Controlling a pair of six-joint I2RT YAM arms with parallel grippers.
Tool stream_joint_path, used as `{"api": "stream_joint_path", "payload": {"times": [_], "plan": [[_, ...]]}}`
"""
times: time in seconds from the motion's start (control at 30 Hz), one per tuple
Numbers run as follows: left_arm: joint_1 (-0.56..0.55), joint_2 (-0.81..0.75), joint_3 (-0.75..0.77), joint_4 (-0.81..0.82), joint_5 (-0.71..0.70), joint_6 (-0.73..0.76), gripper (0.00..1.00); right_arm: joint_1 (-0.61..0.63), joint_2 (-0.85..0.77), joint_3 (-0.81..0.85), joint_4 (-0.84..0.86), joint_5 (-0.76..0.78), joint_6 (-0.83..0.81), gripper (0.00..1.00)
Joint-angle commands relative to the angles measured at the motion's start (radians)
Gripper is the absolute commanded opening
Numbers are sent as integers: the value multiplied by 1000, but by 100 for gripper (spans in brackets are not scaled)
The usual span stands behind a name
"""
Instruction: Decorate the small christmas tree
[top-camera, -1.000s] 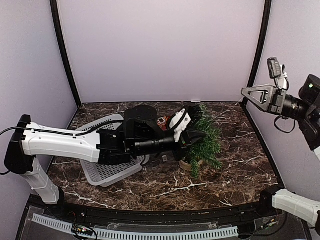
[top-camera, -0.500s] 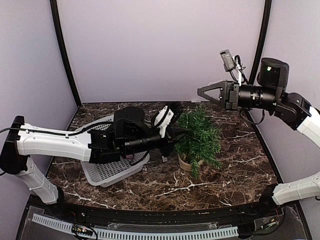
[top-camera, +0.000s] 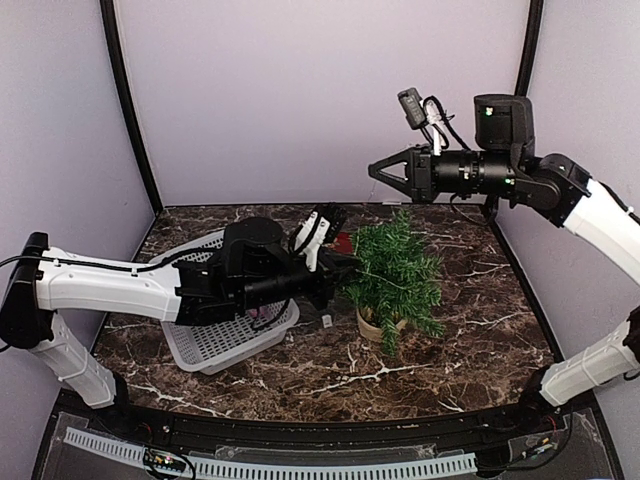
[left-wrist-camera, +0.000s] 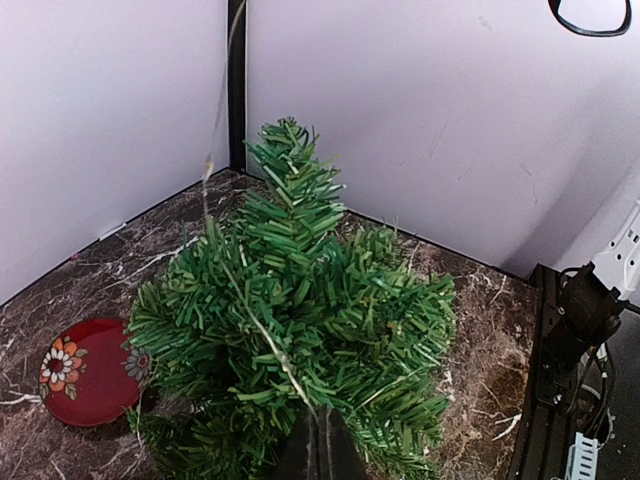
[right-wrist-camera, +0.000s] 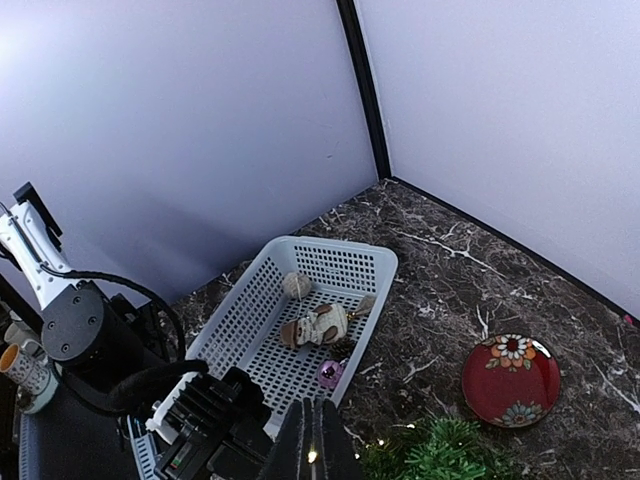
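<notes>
The left claw (left-wrist-camera: 317, 445) is pinched shut on a thin strand (left-wrist-camera: 268, 338). From the tips the strand is drawn up across the small christmas tree (top-camera: 395, 275) toward 11 o'clock in the left wrist view and is lost past the top edge. In the top view this claw is set against the tree's branches on their 9 o'clock side. The tree is stood upright in its beige pot (top-camera: 372, 326) near the middle of the dark marbled worktop (top-camera: 460, 350). A red plate (left-wrist-camera: 85, 372) with a flower pattern is laid at the tree's 8 o'clock in the left wrist view, just beside the lower branches. A white basket (top-camera: 215, 345) is placed at the left claw's 8 o'clock in the top view, partly under the left arm. A pale ball (right-wrist-camera: 297, 285) and a brown-and-white figure (right-wrist-camera: 318, 326) are seen inside it. The right claw (top-camera: 374, 168) is closed tight and held high above the worktop at the tree's 12 o'clock, pointed toward 9 o'clock; whether the strand is gripped by it cannot be told
</notes>
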Motion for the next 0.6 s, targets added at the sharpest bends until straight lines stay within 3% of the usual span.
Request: {"api": "stream_joint_path", "payload": {"times": [0.0,0.57], "plan": [[11,-38,-12,14,-11,-49,0,17,33,44,-23,53,-43,0],[33,33,37,-56,36,-90,0,20,75,11,-47,217,-67,0]]}}
